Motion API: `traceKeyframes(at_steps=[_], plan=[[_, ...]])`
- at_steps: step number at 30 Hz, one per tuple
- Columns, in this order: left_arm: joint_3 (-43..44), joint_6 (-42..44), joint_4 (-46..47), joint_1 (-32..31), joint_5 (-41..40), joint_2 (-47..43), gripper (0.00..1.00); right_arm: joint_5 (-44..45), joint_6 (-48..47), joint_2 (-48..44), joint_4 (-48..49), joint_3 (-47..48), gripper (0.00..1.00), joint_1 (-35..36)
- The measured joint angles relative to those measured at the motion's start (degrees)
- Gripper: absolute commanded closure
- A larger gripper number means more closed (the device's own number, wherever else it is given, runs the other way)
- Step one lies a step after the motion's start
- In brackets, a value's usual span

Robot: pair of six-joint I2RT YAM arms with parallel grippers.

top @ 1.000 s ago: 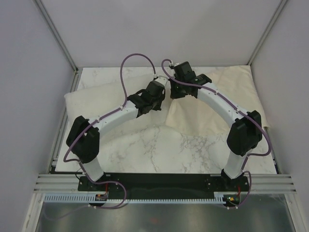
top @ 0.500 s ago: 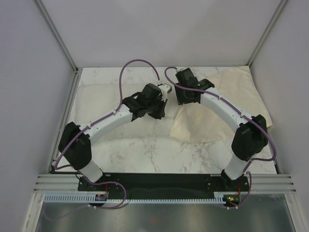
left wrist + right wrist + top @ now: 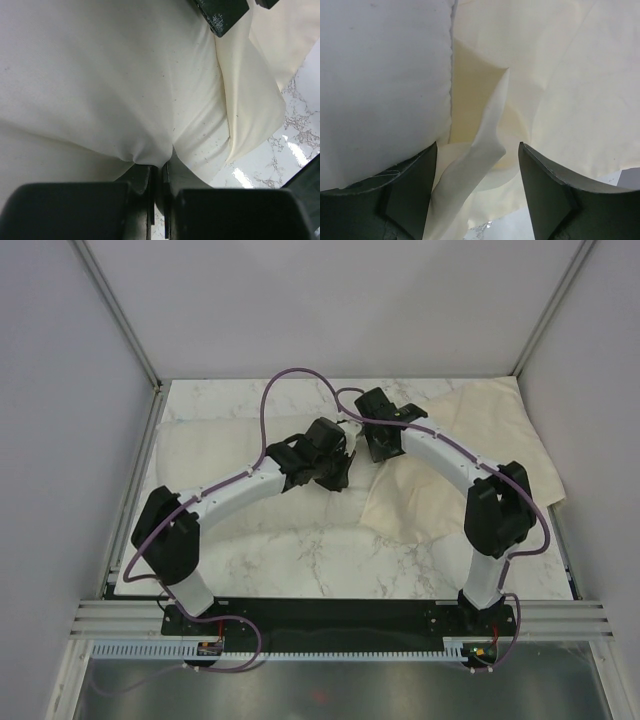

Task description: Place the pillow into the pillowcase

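The plump off-white pillow (image 3: 200,445) lies on the left half of the table, its right end reaching the middle. The thin cream pillowcase (image 3: 480,430) spreads wrinkled over the right half. My left gripper (image 3: 340,460) is shut, pinching a fold of the pillow (image 3: 115,90) at its fingertips (image 3: 160,167). My right gripper (image 3: 375,452) stands open just right of it. In the right wrist view a loose raised fold of the pillowcase (image 3: 485,145) lies between the spread fingers (image 3: 545,185), and the pillow (image 3: 380,85) lies against the left finger.
The marble table (image 3: 320,550) is walled by grey panels on the left, back and right. Both arm bases sit on a black rail (image 3: 340,618) at the near edge. Purple cables loop above the wrists.
My right gripper has opened, and the pillowcase fold now lies loose between its fingers. Both wrists have drifted nearer and farther apart. The left gripper stays shut on the pillow.
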Motion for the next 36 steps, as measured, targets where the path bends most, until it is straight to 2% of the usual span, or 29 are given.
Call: traceKeyframes(at_steps=[2,5,6,7,8,16,18,19,20,23,26,31,36], plan=[[0.04,-0.31,0.04,0.00,-0.02,0.22,0.98,1.01,-0.04,0.90,-0.07,0.33,0.35,-0.07],[0.24,-0.83,-0.15,0.00,0.04,0.59,0.98,2.12,-0.17,2.73,0.81,0.74,0.66,-0.55],[0.24,-0.94,-0.35,0.00,0.17,0.68,0.98,2.36,0.07,3.58,1.38,0.96,0.89,-0.98],[0.24,-1.03,-0.50,0.00,0.42,0.74,0.98,2.40,0.04,4.46,2.01,1.18,0.96,-1.51],[0.28,-1.03,-0.52,-0.02,0.68,0.79,0.98,2.49,0.35,5.35,2.49,1.46,1.00,-2.14],[1.07,-0.98,-0.90,-0.42,1.33,0.87,0.98,2.58,1.05,6.25,5.29,2.32,1.00,-3.34],[1.92,-0.98,-2.10,-0.42,1.51,0.87,0.93,2.93,1.36,4.28,6.93,2.27,1.00,-3.02],[2.73,-0.98,-3.19,-0.42,1.42,0.87,0.88,2.97,1.53,3.10,7.72,2.25,1.00,-2.97],[3.65,-1.01,-4.48,-0.46,0.74,0.87,0.70,2.97,1.68,2.12,8.33,2.23,1.00,-2.95],[7.82,-1.64,-10.49,-0.90,-2.51,0.85,0.43,2.99,2.38,-1.01,10.36,2.19,1.00,-2.99],[12.26,-2.32,-16.74,-1.73,-6.29,0.83,0.34,2.91,2.97,-2.54,12.74,1.42,1.00,-3.06],[25.14,-2.36,-26.75,-2.05,-11.65,2.54,0.34,2.16,4.46,-3.69,16.22,-2.75,1.00,-3.26],[45.81,-2.29,-29.59,1.75,-13.14,12.13,0.36,0.28,6.62,-4.52,19.39,-6.14,1.00,-3.37]])
